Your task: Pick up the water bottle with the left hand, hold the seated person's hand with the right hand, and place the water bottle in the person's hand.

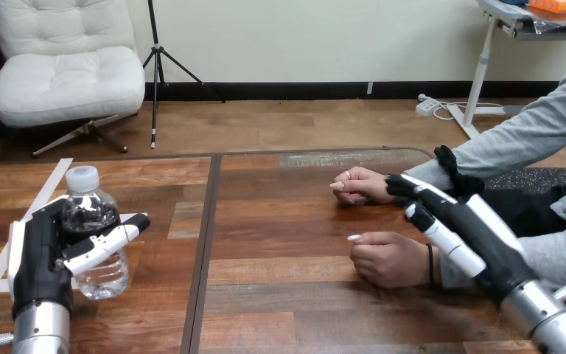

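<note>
Water bottle (102,274) upright on the bench (287,295), wrapped at mid-body by the curled left hand (40,258). Well right of the bottle: the person's hands (387,258), right hand (479,236) open by their wrists, clasping nothing. Probably light, thin-walled, slippery; squeeze gently at the waist.

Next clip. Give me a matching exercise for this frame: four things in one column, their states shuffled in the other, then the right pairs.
Things:
1. water bottle
2. left robot hand
3. right robot hand
4. person's nearer hand

States:
A. closed in a loose fist, resting on the table
B. fingers straight, holding nothing
C. upright, white cap on
D. curled round the water bottle

Pairs: 1-C, 2-D, 3-B, 4-A.
</note>
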`<state>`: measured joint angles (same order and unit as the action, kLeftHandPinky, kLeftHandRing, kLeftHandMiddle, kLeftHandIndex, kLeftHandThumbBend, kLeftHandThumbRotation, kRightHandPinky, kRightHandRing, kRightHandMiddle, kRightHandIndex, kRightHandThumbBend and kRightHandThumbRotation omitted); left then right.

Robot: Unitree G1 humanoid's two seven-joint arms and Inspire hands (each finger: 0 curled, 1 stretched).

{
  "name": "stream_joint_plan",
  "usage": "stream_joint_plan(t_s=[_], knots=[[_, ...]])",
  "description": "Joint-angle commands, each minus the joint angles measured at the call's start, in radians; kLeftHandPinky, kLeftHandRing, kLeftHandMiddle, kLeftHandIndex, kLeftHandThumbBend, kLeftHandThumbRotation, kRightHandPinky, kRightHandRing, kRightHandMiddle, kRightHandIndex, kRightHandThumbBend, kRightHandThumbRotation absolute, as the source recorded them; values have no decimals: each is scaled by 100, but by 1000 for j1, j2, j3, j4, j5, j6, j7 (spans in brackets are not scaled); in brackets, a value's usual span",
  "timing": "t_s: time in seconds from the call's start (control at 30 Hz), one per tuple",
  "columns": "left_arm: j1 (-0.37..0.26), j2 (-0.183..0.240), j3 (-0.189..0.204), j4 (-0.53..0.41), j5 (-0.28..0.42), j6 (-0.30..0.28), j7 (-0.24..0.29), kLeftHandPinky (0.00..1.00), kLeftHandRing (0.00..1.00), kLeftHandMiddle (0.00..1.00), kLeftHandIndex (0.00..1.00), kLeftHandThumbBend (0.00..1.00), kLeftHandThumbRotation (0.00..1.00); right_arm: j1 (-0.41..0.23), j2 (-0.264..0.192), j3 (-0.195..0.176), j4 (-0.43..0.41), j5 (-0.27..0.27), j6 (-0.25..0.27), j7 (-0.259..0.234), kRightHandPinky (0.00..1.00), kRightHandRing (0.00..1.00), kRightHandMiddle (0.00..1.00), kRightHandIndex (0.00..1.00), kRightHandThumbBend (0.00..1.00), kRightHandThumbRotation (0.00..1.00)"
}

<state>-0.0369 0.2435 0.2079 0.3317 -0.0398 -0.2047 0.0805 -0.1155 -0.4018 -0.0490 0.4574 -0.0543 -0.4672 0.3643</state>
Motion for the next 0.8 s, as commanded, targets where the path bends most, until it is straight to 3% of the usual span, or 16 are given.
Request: stream_joint_plan(t_s=[0.0, 0.23, 0.37, 0.77], knots=[[-77, 5, 0, -241, -31, -11, -25, 36, 39, 42, 42, 73, 0, -250, -87, -27, 189, -59, -176, -73, 86, 89, 90, 90, 83, 97], [-70, 0, 3, -249, -32, -11, -35, 37, 39, 41, 41, 74, 0, -308, -111, -23, 308, -59, -248, -66, 83, 88, 89, 89, 88, 92], [-68, -1, 3, -251, -28, -15, -41, 37, 39, 41, 41, 75, 0, -331, -138, -5, 342, -114, -266, -110, 81, 87, 89, 89, 91, 92], [-66, -6, 9, -251, -23, -18, -51, 37, 39, 42, 41, 73, 0, -394, -176, 14, 448, -172, -319, -143, 80, 86, 89, 89, 98, 91]])
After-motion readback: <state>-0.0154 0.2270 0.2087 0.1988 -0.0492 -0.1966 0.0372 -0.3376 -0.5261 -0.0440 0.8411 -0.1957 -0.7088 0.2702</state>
